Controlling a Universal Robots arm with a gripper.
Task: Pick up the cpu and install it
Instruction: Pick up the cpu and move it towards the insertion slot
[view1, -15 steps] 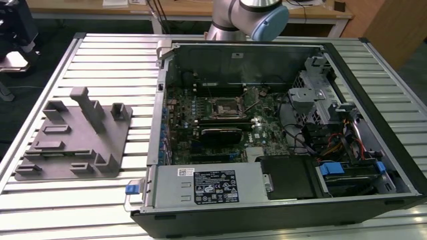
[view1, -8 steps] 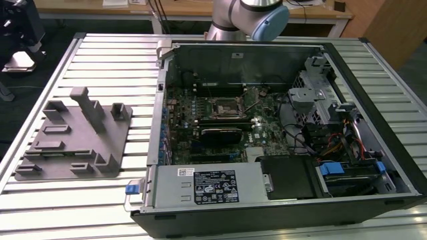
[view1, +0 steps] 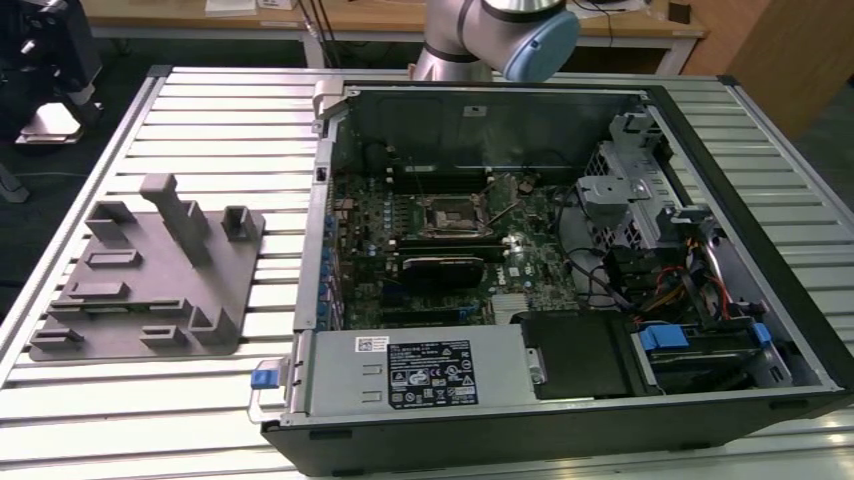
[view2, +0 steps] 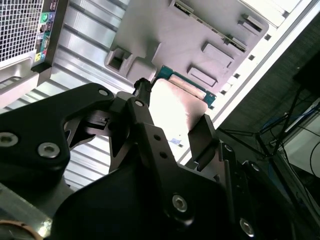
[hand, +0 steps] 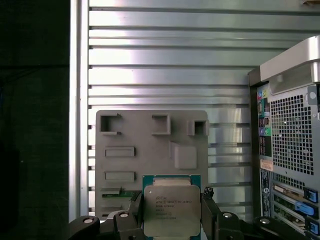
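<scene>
While black jaws clamp its sides | cpu (hand: 172, 210): flat square, silver-grey metal lid, green rim

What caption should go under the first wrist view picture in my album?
The gripper clasps the cpu in front of the grey fixture.

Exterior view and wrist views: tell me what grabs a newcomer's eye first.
The cpu, silver top, sits clamped in the gripper in both wrist views, with the grey fixture beyond it. In the exterior view, the open computer case dominates the slatted table.
</scene>
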